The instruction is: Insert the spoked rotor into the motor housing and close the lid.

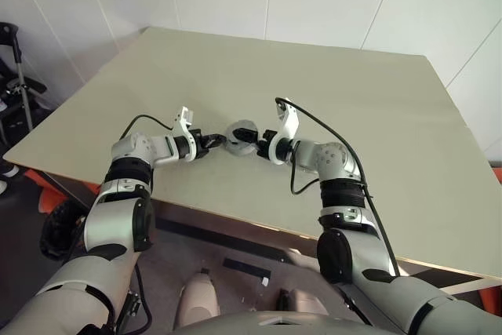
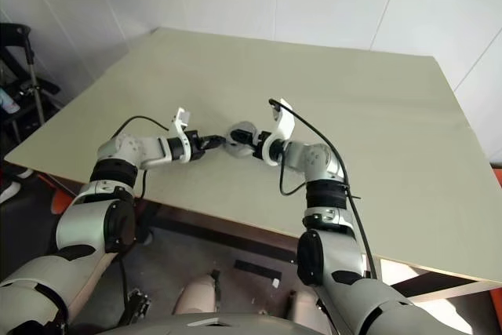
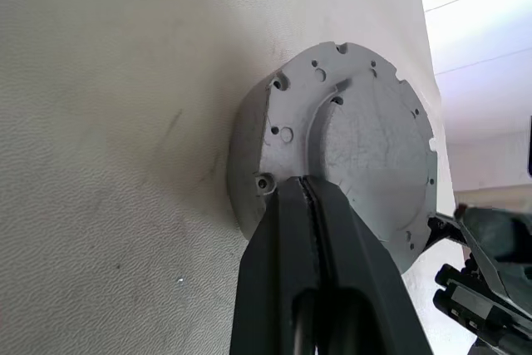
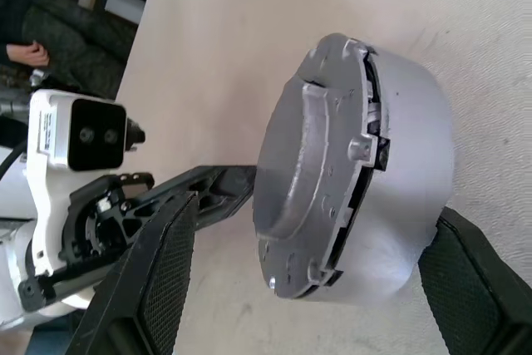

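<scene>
Both arms are extended over the table [image 1: 376,107]. At its near-centre, the motor housing [image 4: 411,164] is seated with the lid [image 4: 303,172] fitted on it. It is straddled by the right gripper [image 4: 307,288], jaws fully spread, nothing clamped. The left gripper [image 3: 312,205], fully closed and empty, is pressed against the lid's face.
</scene>
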You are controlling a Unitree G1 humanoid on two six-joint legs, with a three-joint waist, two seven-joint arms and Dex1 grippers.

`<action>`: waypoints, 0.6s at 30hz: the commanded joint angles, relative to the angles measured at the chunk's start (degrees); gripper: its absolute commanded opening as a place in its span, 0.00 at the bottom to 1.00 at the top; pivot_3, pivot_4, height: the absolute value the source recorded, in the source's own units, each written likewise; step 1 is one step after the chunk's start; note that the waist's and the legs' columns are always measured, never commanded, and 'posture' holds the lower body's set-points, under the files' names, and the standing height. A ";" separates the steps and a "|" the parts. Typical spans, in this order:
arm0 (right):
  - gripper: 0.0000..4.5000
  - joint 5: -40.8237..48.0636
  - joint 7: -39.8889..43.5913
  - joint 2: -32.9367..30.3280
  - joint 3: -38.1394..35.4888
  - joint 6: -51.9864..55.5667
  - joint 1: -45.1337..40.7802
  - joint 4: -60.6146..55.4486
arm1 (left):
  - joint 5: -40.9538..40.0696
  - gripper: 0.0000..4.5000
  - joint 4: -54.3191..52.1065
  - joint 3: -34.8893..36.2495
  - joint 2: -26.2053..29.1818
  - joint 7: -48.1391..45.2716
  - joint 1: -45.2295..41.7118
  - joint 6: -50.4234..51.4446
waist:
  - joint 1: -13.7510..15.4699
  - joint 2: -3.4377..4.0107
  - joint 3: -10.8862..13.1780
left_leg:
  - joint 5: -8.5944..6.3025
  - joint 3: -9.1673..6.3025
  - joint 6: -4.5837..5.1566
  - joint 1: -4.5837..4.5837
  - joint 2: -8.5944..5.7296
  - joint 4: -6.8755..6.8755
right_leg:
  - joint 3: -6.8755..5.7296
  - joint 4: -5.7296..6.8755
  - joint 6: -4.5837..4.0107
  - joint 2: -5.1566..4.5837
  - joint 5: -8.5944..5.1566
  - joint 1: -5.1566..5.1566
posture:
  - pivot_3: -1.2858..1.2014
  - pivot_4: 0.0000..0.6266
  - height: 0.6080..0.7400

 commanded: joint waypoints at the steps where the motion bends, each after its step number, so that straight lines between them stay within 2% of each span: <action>1: 0.99 1.72 -0.39 0.86 -0.36 -2.86 -3.08 -0.44 | -0.07 0.00 -1.55 0.16 0.66 -0.30 -0.68 -0.14 | 0.01 0.00 0.00 | 0.00 0.00 0.00 -0.01 0.00 0.00 | 0.00 0.00 0.00 0.00 0.00 -0.01 | 0.52 0.00 1.00; 18: 0.99 2.29 -0.22 1.93 0.18 -5.67 -4.87 3.17 | -0.04 0.00 -1.43 0.43 1.25 0.01 -0.91 -0.62 | -0.07 0.00 0.00 | 0.00 -0.01 0.00 -0.03 0.00 0.00 | -0.01 0.01 0.01 0.01 0.01 -0.02 | 0.52 0.00 1.00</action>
